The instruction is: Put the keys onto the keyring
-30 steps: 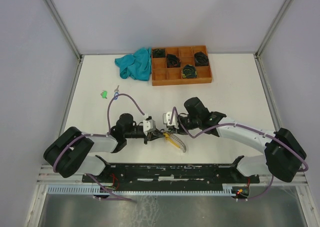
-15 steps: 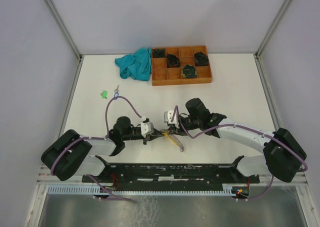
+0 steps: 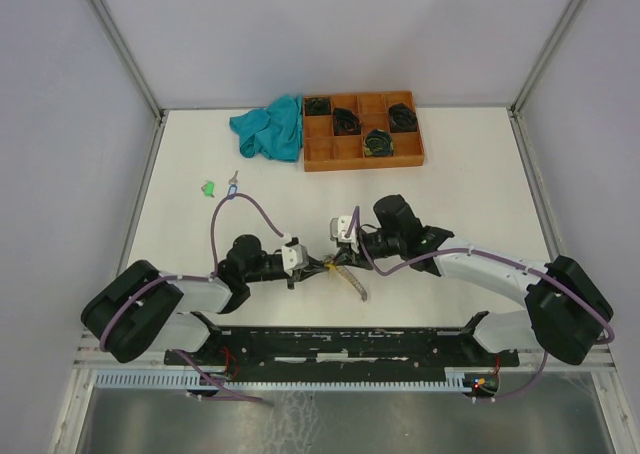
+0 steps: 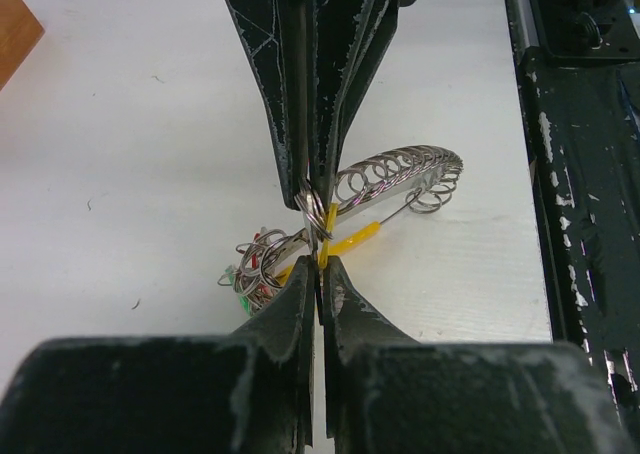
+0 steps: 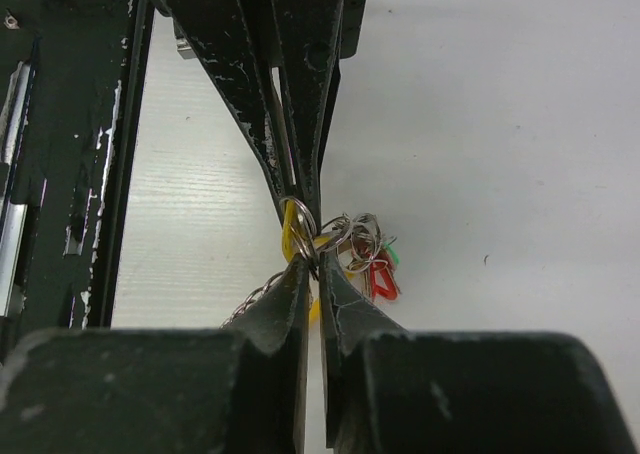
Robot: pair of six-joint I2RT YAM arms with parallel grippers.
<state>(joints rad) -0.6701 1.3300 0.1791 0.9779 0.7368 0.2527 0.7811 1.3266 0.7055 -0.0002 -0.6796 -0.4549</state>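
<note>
**Q:** Two grippers to log. How does each stand?

**A:** My left gripper (image 4: pixel 318 271) is pinched tight on the keyring (image 4: pixel 352 240), at its yellow segment. My right gripper (image 5: pixel 306 266) meets it tip to tip. Its jaws are drawn in to a thin slit, with the yellow segment and a small silver ring between them. I read that as a grip on the keyring too.

**Q:** Where is the keyring?

**A:** It is well toward my bases from the orange-brown tray (image 3: pixel 360 164), about in line with the tray's left half, held between both sets of fingertips. A run of small silver rings curves off from the pinch, on the side away from the tray.

**Q:** And the keys?

**A:** A bunch of keys (image 5: pixel 368 259) sits right at the pinch. Red and green tags show, but I cannot tell which keys are threaded on. Two more lie loose on the table (image 3: pixel 470 194), well left of the tray and nearer my bases than it: the green-tagged key (image 3: pixel 208 187) and the blue-tagged key (image 3: pixel 232 187), just beside each other.

**Q:** Anything else noted?

**A:** A teal cloth (image 3: pixel 270 126) lies against the tray's left wall. Black coiled bundles (image 3: pixel 346 120) sit in several tray compartments.
</note>
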